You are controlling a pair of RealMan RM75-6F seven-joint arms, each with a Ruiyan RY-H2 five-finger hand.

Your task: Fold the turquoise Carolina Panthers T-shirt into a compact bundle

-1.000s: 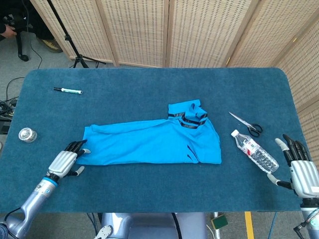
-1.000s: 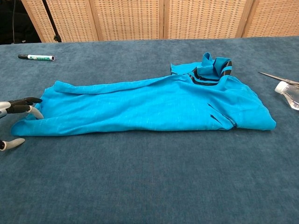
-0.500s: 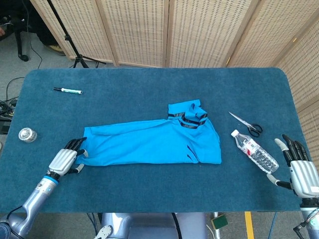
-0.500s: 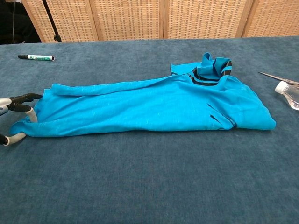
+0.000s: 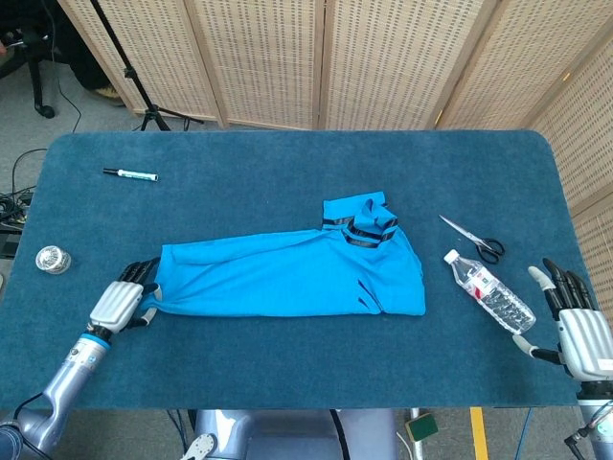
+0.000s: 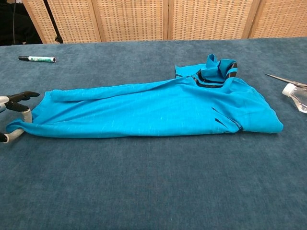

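Observation:
The turquoise T-shirt lies folded into a long band across the middle of the blue table, its black-trimmed collar bunched at the right end. In the chest view the T-shirt stretches from the left edge to the right. My left hand is at the shirt's left end and pinches the cloth there; the left hand has its thumb under the hem and its fingers above. My right hand hovers with fingers spread at the table's right front corner, apart from the shirt, holding nothing.
A water bottle lies right of the shirt, with scissors just behind it. A marker lies at the back left and a small tape roll near the left edge. Wicker screens stand behind the table.
My left hand closed on the shirt's left end and drew it a little leftward, pulling the band straighter. The right hand has stayed where it was.

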